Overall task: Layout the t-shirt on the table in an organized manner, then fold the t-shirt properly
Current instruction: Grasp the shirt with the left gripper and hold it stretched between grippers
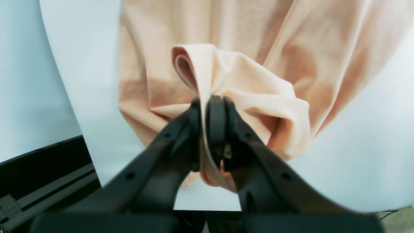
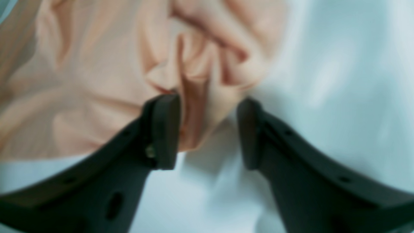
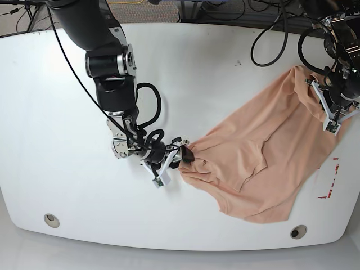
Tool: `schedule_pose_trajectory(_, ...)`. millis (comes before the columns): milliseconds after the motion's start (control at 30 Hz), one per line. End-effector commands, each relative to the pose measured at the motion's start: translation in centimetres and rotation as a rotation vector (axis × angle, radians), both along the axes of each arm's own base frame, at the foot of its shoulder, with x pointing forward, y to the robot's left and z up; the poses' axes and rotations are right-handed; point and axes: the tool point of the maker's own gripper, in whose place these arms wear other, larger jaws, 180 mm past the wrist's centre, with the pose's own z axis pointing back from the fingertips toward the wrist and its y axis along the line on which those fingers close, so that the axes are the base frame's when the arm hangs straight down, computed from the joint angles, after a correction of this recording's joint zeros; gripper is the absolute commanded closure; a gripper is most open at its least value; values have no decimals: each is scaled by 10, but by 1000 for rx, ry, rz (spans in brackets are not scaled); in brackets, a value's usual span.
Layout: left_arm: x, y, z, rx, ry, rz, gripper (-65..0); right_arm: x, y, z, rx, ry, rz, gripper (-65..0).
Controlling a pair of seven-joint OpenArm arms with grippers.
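Observation:
The peach t-shirt (image 3: 264, 163) lies crumpled on the right half of the white table (image 3: 56, 112), stretched between both arms. My left gripper (image 3: 331, 115) is at the shirt's far right corner. In the left wrist view that gripper (image 1: 208, 103) is shut on a bunched fold of the t-shirt (image 1: 258, 32), lifted off the tabletop. My right gripper (image 3: 184, 154) sits at the shirt's left tip. In the blurred right wrist view the right gripper (image 2: 207, 129) is open, and a fold of the t-shirt (image 2: 81, 81) hangs between its jaws against the left finger (image 2: 165, 129).
Two round grommet holes (image 3: 51, 219) (image 3: 298, 231) sit near the table's front edge. A red dashed mark (image 3: 332, 180) shows beside the shirt's right side. Cables (image 3: 270, 34) lie along the far edge. A black frame (image 1: 45, 174) shows beyond the table edge in the left wrist view.

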Motion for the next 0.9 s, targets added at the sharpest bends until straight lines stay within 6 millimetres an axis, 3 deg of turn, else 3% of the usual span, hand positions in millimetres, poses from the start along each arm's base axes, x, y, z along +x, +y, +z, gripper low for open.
schedule_pose_trajectory(0, 6, 4, 11, 20, -34, -5, 0, 27, -4, 33, 54, -78, -44, -347)
schedule_pose_trajectory(300, 6, 4, 11, 20, -34, -5, 0, 31, -9, 36, 76, -79, -74, -369)
schedule_pose_trajectory(633, 5, 5, 11, 21, -32, -6, 0, 34, 1, 42, 118, -103, -98, -363)
schedule_pose_trajectory(733, 3, 5, 9, 21, -24, -6, 0, 36, 0, 40, 110, -94, -123, -320)
schedule_pose_trajectory(867, 0, 5, 7, 22, -17, -7, 0, 37, 1, 41, 111, -97, -124, -160)
